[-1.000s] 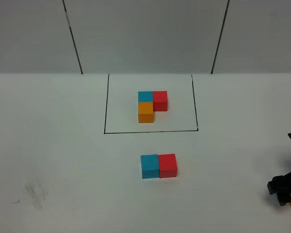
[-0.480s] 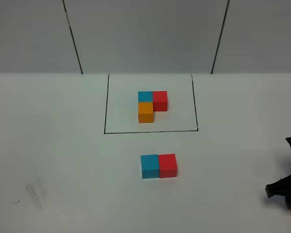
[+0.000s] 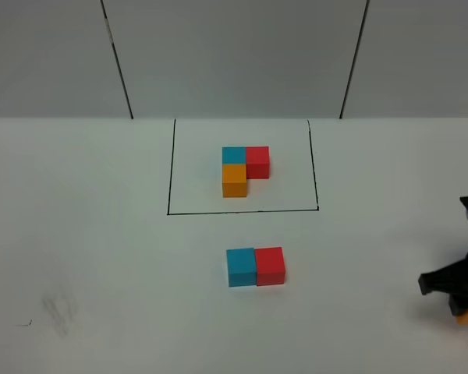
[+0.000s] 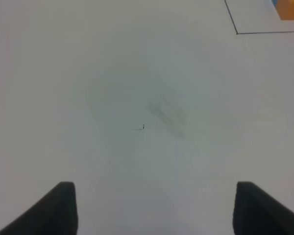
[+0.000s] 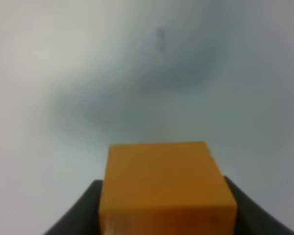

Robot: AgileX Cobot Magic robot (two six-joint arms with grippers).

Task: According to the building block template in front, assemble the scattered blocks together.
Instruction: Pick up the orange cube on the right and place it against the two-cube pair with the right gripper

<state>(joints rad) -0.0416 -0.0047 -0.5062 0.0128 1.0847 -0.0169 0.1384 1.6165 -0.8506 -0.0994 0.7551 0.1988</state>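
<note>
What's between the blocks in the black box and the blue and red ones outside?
Just the frame's black line and bare table separate the template from the loose pair, in the exterior high view.

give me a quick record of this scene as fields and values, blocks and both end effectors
template: cyan, red and orange cubes in a tight L inside the black frame
loose cyan cube: touching the loose red cube, outside the frame
loose orange cube: between the right end effector's jaws
right end effector: shut on the loose orange cube
left end effector: open, empty, over bare table
</note>
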